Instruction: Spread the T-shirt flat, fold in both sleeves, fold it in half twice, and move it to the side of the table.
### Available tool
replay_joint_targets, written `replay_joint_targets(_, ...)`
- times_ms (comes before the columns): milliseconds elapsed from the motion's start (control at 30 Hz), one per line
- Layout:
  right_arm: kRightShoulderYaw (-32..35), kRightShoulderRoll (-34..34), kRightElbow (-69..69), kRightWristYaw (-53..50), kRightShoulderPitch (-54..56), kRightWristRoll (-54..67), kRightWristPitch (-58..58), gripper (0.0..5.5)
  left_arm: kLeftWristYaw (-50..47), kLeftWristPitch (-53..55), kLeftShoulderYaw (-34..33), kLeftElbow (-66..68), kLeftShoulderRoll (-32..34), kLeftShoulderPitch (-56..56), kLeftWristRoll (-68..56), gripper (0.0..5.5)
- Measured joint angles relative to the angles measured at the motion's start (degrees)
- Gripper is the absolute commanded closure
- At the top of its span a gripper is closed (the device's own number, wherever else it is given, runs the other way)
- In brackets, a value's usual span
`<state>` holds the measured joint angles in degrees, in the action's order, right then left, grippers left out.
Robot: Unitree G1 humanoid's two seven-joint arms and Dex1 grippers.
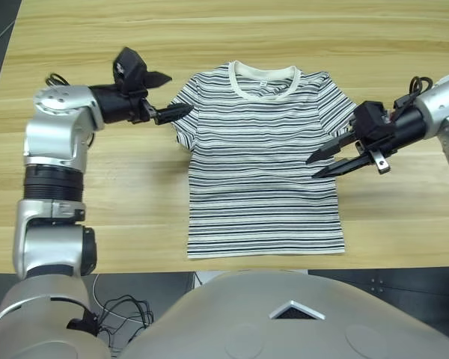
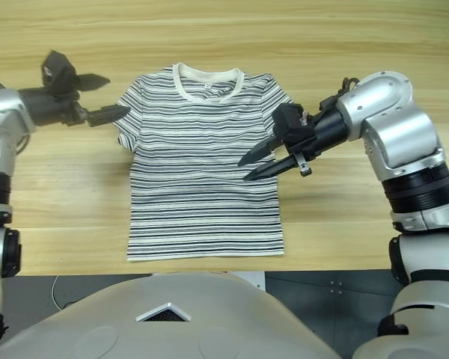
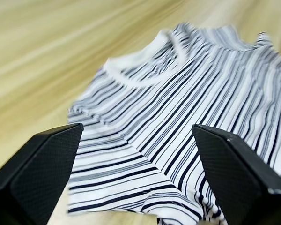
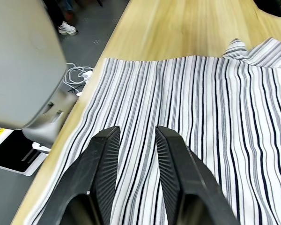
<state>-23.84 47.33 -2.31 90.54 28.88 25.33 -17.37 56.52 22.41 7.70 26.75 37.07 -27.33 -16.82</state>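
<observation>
Your pale wood table, dark floor nearside. Black-white striped T-shirt flat, collar far, long axis front-back. L gripper spread wide, R gripper slightly apart; both empty.

One T-shirt (a striped one) and one table.

Left hand spread wide; right hand narrowly parted; both arms pointing inward

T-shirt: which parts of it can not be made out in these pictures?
- T-shirt right side edge, eye views: partly hidden by the right gripper.
- Its hem, left wrist view: beyond the picture's edge; cloth blurred.
- Its collar label, eye views: too small to read.
</observation>
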Motion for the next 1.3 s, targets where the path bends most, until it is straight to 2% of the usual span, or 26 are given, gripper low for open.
replay_joint_targets(200,0.16,-1.70,-0.55,-0.02,-0.51,-2.81,0.71,4.11,-7.65,1.72,-0.51,13.19,-4.26,-4.04,5.17,1.15)
replay_joint_targets(433,0.21,-2.29,-0.69,0.03,-1.01,-4.93,1.10,4.11,-8.38,-0.87,-2.17,19.21,-4.79,-5.84,7.46,1.15)
replay_joint_targets(1300,0.26,-4.42,-3.25,0.08,-1.20,-8.26,2.94,4.10,-6.69,-2.54,-1.39,20.78,-5.68,-5.49,11.02,5.36)
